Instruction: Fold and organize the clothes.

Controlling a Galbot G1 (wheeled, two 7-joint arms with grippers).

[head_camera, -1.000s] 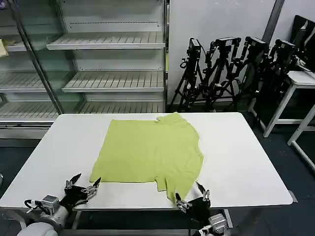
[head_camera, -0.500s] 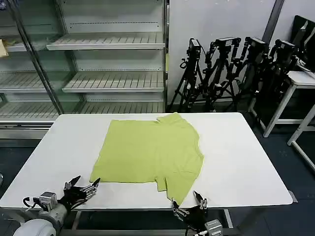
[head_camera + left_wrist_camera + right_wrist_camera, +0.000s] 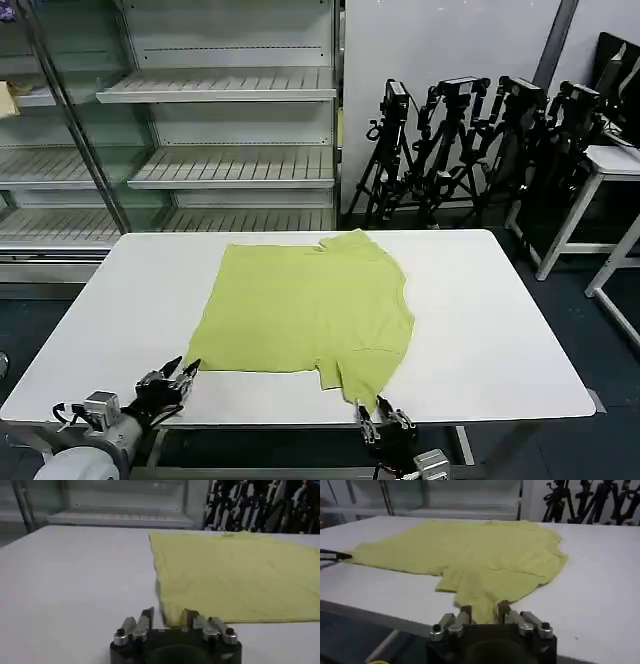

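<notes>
The left end effector [image 3: 181, 375] is reaching in low over the near edge of the white counter [image 3: 500, 330], its fingers drawn close together and pointing at the near left corner of the lime T-shirt [image 3: 310, 305]. In the left wrist view the end effector [image 3: 167, 617] is sitting just at that hem corner, with a narrow gap between its fingertips and the fabric edge of the T-shirt [image 3: 235, 575] lying right in front of them; whether cloth is pinched between them cannot be told.

The right end effector [image 3: 380, 418] is coming up from below the counter's near edge, right at the tip of the T-shirt's near sleeve. In the right wrist view its fingers [image 3: 462, 616] are standing nearly together on either side of the narrow sleeve tip of the T-shirt [image 3: 480, 555], which is running in between them; a firm clamp on it cannot be confirmed.

The T-shirt is lying flat on the middle of the counter, plain side up, neck toward the right. Behind the T-shirt, beyond the counter, empty metal shelving [image 3: 215, 130] is standing, with a cluster of black tripods [image 3: 470, 140] beside it.
</notes>
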